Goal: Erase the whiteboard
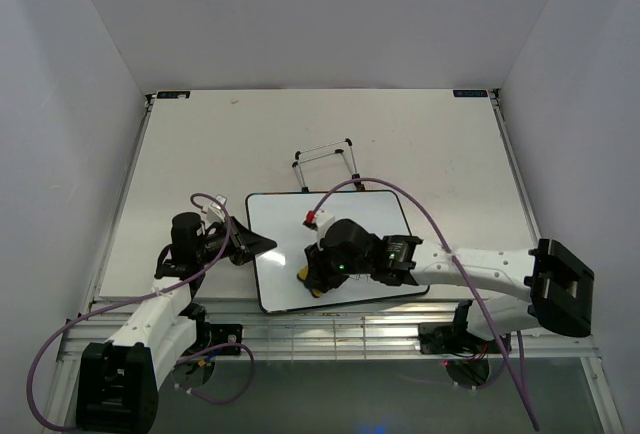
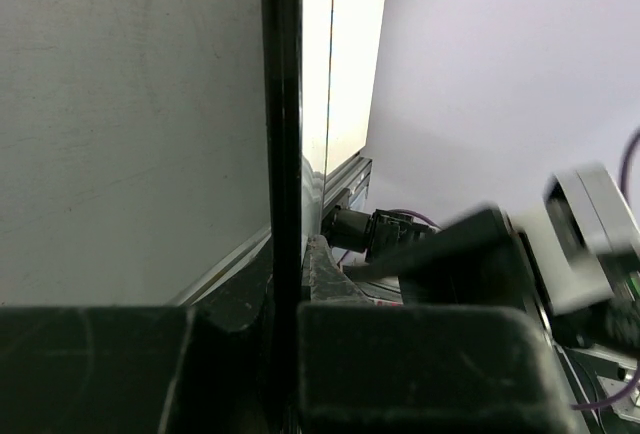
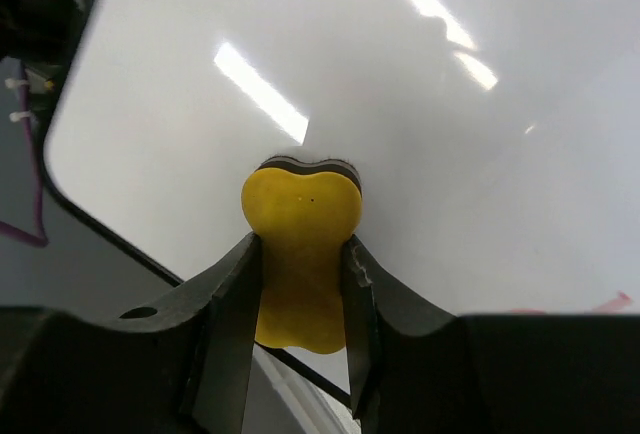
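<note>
The whiteboard (image 1: 300,224) lies flat near the table's front edge, white with a thin black rim. In the right wrist view the whiteboard (image 3: 350,74) looks blank and glossy, with a faint red trace at the lower right. My right gripper (image 1: 312,282) is shut on the yellow eraser (image 3: 300,254), whose dark felt face presses on the board near its front left corner. My left gripper (image 1: 262,244) is at the board's left edge. In the left wrist view its jaws stand closed on the black rim (image 2: 282,154), one on each side.
A thin wire easel stand (image 1: 325,162) lies on the table just behind the board. The table's front edge and metal rail (image 1: 330,329) run below the board. White walls enclose the table on three sides.
</note>
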You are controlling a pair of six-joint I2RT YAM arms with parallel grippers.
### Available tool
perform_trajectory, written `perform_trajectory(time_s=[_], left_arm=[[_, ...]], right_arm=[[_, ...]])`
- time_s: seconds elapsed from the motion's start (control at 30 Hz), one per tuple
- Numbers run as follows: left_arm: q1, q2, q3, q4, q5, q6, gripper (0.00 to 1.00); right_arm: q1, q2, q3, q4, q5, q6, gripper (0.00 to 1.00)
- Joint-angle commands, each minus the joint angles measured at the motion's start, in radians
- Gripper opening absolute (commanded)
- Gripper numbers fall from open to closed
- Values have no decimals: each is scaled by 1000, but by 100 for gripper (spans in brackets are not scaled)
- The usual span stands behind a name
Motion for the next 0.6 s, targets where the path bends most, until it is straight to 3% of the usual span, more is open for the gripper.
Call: perform_trajectory(time_s=[0.0, 0.17, 0.3, 0.57], left_arm=[[1, -32, 40, 41, -129, 51, 0], [-1, -28, 33, 42, -132, 56, 0], [-1, -23, 32, 42, -132, 56, 0], [-8, -24, 38, 42, -135, 51, 0]], right_arm=[[-120, -38, -171, -157, 55, 22, 19], [-232, -193, -329, -215, 67, 45, 20], [-268, -256, -347, -219, 67, 55, 20], [-168, -106, -173, -91, -86, -5, 19]])
